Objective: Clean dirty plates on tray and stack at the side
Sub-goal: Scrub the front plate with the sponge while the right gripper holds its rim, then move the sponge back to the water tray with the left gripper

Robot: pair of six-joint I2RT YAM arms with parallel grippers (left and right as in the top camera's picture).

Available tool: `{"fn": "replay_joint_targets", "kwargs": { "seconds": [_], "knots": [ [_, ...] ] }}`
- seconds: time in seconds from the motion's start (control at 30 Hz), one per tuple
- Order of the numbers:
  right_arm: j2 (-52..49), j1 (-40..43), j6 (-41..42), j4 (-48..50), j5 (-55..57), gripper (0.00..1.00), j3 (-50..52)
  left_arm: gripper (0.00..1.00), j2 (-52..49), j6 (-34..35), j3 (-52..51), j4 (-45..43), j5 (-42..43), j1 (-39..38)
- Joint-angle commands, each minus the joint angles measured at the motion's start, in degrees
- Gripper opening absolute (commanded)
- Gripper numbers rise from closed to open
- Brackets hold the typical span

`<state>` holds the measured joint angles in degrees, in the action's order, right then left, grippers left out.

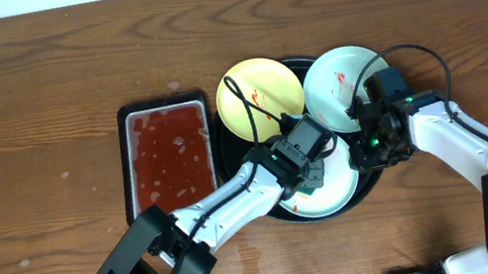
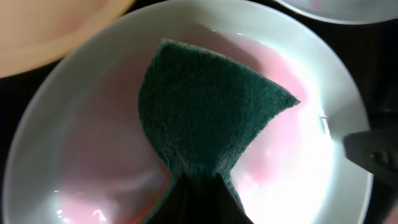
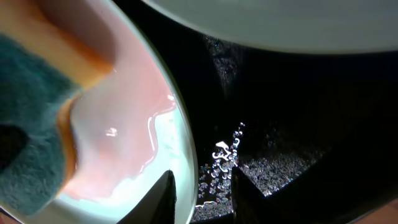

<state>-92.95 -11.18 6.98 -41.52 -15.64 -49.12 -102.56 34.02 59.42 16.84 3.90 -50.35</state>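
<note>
Green sponge (image 2: pixel 211 112) clamped in the left gripper (image 2: pixel 198 202), pressed flat on the near mint plate (image 2: pixel 74 162), filmed with pink water. We note the right gripper (image 3: pixel 203 198) with fingers apart astride that plate's rim. It lies on the black tray (image 3: pixel 298 124), beside the yellow plate (image 1: pixel 257 94) and second mint plate (image 1: pixel 340 80).
</note>
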Motion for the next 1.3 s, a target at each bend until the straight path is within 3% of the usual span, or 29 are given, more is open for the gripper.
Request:
{"fn": "replay_joint_targets", "kwargs": {
  "seconds": [0.0, 0.3, 0.53, 0.93, 1.1, 1.27],
  "knots": [
    [-0.3, -0.2, -0.2, 0.5, 0.2, 0.28, -0.6, 0.08, -0.9, 0.5, -0.4, -0.7, 9.2, -0.2],
    [-0.4, -0.2, -0.2, 0.9, 0.2, 0.25, -0.5, 0.08, 2.0, -4.6, -0.4, -0.8, 12.5, 1.3],
    [-0.4, -0.2, -0.1, 2.4, 0.1, 0.22, 1.1, 0.08, 5.6, -6.1, -0.4, 5.0, 5.5, 5.0],
    [-0.4, -0.2, -0.1, 9.2, -1.6, 0.22, 5.6, 0.08, 16.2, -14.2, -0.4, 11.1, 5.4, 14.2],
    [-0.4, -0.2, -0.2, 12.5, -5.7, 0.21, 7.8, 0.08, 18.8, -14.5, -0.4, 15.9, 2.1, 20.3],
    [-0.4, -0.2, -0.1, 12.6, -5.9, 0.04, 8.4, 0.08, 19.1, -15.8, -0.4, 19.7, 1.1, 27.5]
  ]
}}
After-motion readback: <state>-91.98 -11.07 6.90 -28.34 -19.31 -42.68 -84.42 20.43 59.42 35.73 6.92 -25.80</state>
